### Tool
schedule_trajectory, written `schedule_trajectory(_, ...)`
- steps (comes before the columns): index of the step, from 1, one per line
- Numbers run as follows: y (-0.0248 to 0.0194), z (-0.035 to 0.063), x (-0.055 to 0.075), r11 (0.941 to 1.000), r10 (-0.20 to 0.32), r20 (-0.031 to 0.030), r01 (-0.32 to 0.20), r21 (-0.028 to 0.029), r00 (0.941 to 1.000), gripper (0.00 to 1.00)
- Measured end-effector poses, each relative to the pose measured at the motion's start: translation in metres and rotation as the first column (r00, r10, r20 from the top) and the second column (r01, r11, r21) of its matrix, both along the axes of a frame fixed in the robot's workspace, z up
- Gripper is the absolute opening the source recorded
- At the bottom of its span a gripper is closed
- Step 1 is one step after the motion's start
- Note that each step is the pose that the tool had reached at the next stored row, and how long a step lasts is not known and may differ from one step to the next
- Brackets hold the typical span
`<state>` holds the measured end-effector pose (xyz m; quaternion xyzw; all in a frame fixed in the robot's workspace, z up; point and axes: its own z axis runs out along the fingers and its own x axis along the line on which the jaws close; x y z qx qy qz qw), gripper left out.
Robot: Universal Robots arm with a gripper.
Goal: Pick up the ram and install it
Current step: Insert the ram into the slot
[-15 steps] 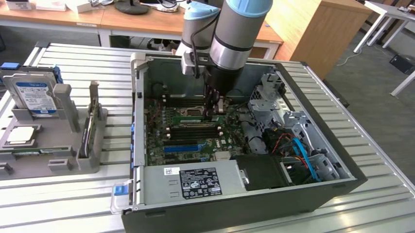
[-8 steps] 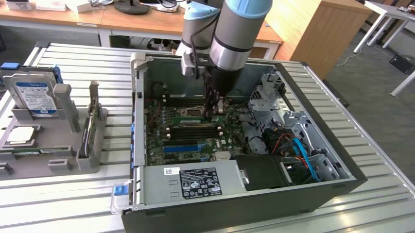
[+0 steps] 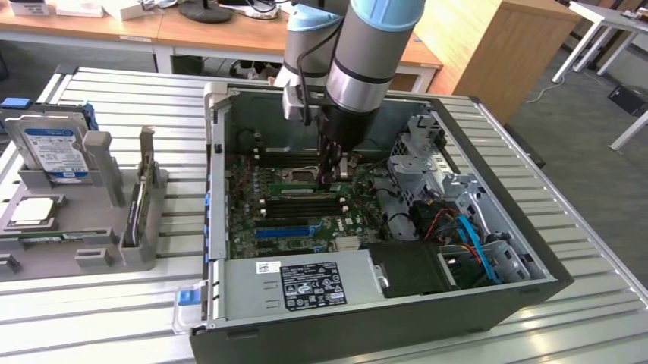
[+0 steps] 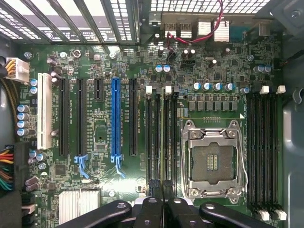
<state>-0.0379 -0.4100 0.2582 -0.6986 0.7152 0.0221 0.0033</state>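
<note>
1. Exterior view: the arm (image 3: 354,68) reaches straight down into the open computer case (image 3: 215,189), which lies on its side on the slatted table (image 3: 102,318) so that the motherboard (image 3: 294,227) faces up and can be reached from above
2. The gripper (image 3: 338,174) hangs low over the memory slots, just beside the processor socket. The ram (image 3: 303,187) shows as a thin green strip standing on edge along one of those slots, with one end under the fingertips
3. On the exterior view's left, a grey holder (image 3: 91,227) keeps spare parts upright and apart for easy picking, among them the hard drive (image 3: 56,152)
4. Wrist view: the camera looks square down on the board, so the slots run straight away from the gripper (image 4: 164,202)
5. The fingers (image 4: 153,209) are drawn together, pinching the ram (image 4: 166,142), seen edge-on as a narrow line in a slot between the blue slot (image 4: 115,118) and the CPU socket (image 4: 211,161)
6. I judge the narrow pinch on the top edge keeps the stick vertical and in line with its slot; whether it is fully seated I cannot tell
</note>
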Motion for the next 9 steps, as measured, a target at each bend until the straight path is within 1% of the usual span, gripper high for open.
schedule_trajectory(9, 0.0000, -0.0014, 0.0000, 1.0000, 0.000, -0.0002, 0.000, -0.0003, 1.0000, 0.12)
